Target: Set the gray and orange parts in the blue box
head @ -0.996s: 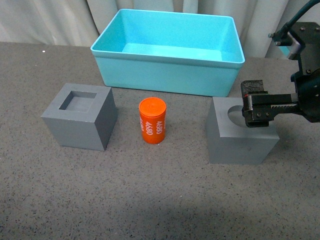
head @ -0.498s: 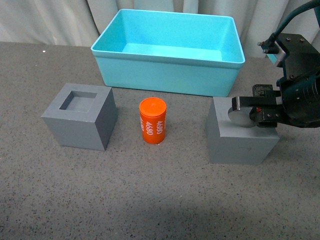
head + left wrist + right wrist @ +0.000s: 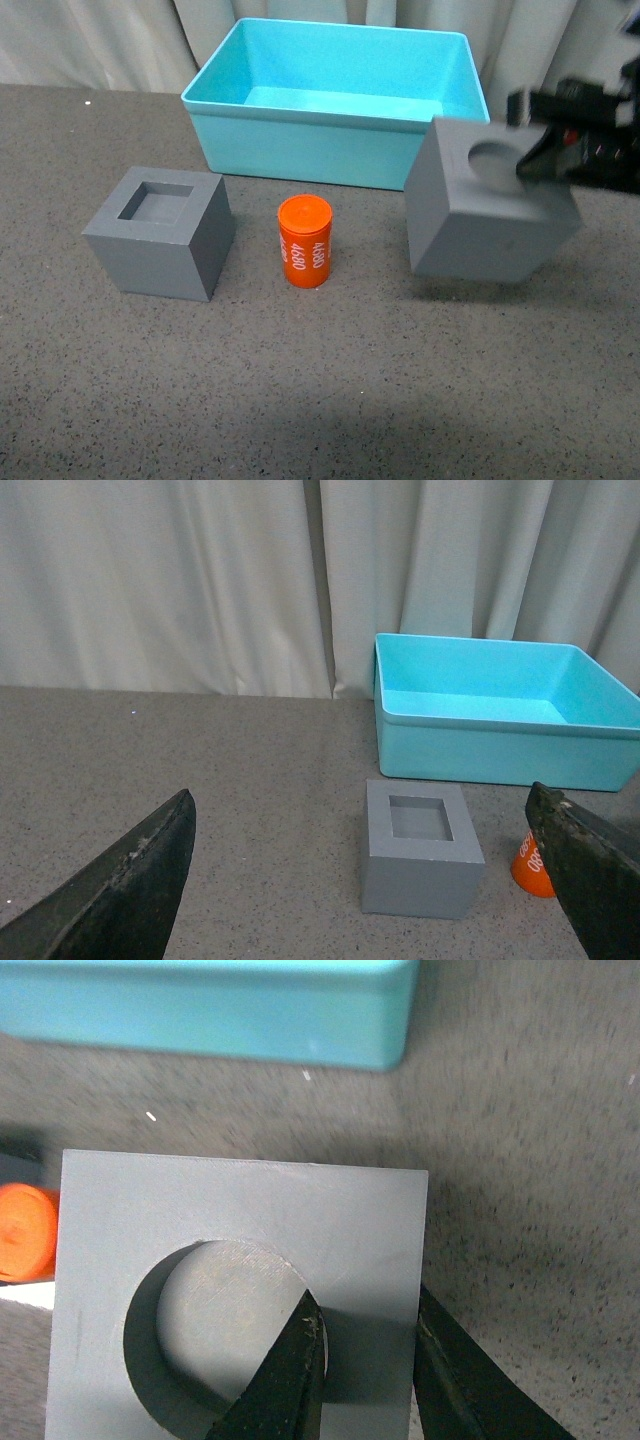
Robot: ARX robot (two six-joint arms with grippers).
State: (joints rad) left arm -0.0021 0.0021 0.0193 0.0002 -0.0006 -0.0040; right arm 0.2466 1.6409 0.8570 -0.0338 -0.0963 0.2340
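My right gripper (image 3: 545,160) is shut on the wall of the gray cube with the round recess (image 3: 480,215), one finger in the recess and one outside, holding it tilted above the table just in front of the blue box (image 3: 335,140). The right wrist view shows this cube (image 3: 240,1230), my right gripper (image 3: 365,1320) and the box wall (image 3: 200,1010). The gray cube with the square recess (image 3: 160,232) and the orange "4680" cylinder (image 3: 305,240) stand on the table. My left gripper (image 3: 365,880) is open, back from the square-recess cube (image 3: 418,848).
Pale curtains (image 3: 100,40) hang behind the dark gray table (image 3: 300,390). The orange cylinder stands between the two cubes, left of the lifted one. The blue box (image 3: 500,715) also shows in the left wrist view, beyond the cube.
My right gripper closed on the round-recess cube's wall and lifted it off the table, tilting it and carrying it up toward the blue box. The other parts have not moved.
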